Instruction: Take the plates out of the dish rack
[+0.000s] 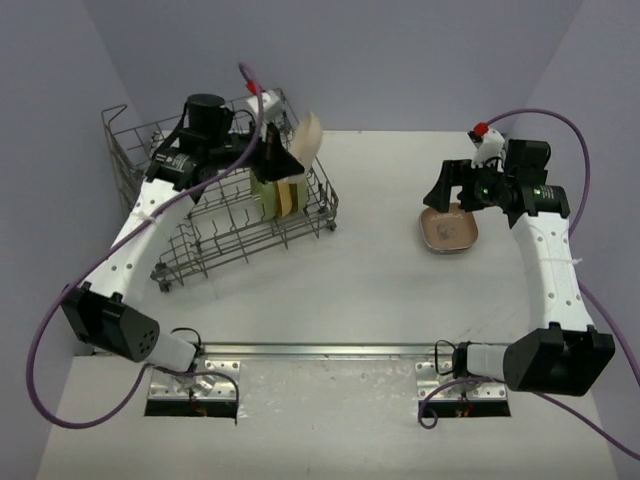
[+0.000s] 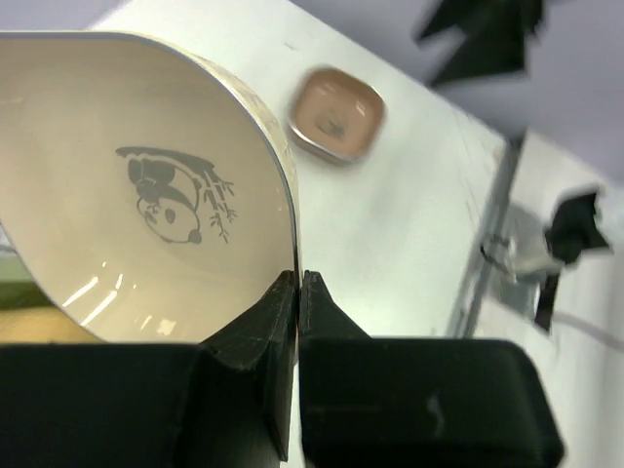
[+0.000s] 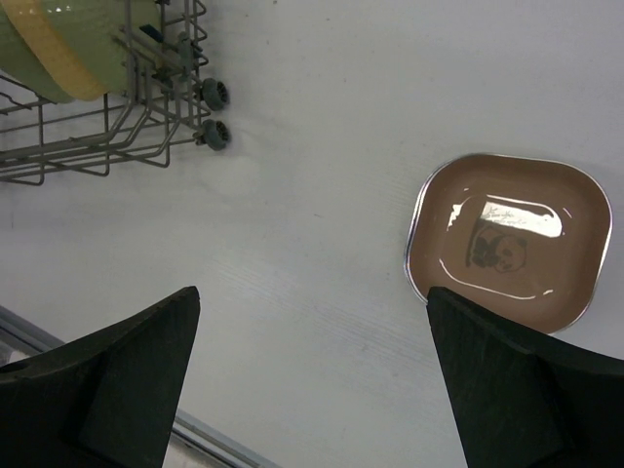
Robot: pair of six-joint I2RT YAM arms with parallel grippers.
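The grey wire dish rack (image 1: 215,235) stands at the table's left. My left gripper (image 1: 291,160) hangs above the rack's right end, shut on the rim of a cream plate (image 1: 310,134) lifted out of the tines. In the left wrist view the fingertips (image 2: 284,289) pinch the edge of that cream plate (image 2: 146,195), which has a panda print. Green and yellow plates (image 1: 278,192) stand upright in the rack. A brown plate (image 1: 448,231) lies flat on the table at right. My right gripper (image 1: 447,197) hovers open well above and left of the brown plate (image 3: 507,239), with nothing between its fingers.
The rack's wheeled corner (image 3: 210,112) and its green and yellow plates (image 3: 54,44) show at the right wrist view's upper left. A metal mounting rail (image 1: 320,350) runs along the near table edge. Purple cables loop from both arms.
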